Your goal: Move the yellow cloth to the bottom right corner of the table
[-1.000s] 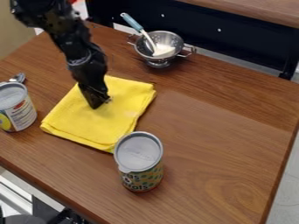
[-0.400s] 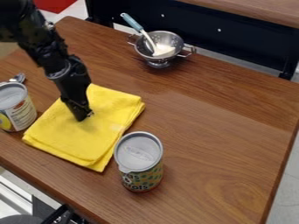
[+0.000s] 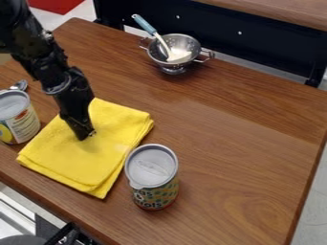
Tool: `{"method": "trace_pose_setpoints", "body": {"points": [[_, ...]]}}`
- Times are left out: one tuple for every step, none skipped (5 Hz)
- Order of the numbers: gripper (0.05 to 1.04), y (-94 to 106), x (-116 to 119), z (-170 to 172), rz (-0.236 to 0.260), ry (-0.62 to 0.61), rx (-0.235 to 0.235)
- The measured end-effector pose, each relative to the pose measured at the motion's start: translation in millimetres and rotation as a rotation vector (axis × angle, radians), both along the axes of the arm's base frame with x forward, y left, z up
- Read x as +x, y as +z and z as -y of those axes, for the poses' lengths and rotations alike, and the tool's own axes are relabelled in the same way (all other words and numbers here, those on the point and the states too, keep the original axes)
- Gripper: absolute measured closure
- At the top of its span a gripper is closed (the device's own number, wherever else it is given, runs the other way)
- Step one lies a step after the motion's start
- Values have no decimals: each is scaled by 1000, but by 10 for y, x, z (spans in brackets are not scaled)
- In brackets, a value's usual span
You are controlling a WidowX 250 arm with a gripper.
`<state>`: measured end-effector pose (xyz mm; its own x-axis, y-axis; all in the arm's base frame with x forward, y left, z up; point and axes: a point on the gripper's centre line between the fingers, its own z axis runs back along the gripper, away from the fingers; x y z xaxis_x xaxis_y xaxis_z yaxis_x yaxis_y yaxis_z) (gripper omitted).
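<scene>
Yellow cloth (image 3: pixel 64 155) has slid toward lower left with the gripper (image 3: pixel 85 136), which presses on its middle; grip state: cannot tell. Drift looks nearer the front edge, not the right corner. Patterned can (image 3: pixel 152 177) stands just beside, likely blocking; tabletop (image 3: pixel 246 158) lies open beyond.

So there's a brown wood worktop (image 3: pixel 243 148), another wood tabletop (image 3: pixel 275 10) past it, a dark panel (image 3: pixel 217 31), and pale grey floor (image 3: pixel 313 206) over on the right.
</scene>
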<state>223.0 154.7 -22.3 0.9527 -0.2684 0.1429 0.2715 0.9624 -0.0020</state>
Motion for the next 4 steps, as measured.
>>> {"method": "trace_pose_setpoints", "body": {"points": [[1031,8,-41,-13,13,-4,-15],[1031,8,-65,-4,-1,1,-26],[1031,29,-11,19,12,41,-46],[1031,70,67,37,7,73,-52]]}}
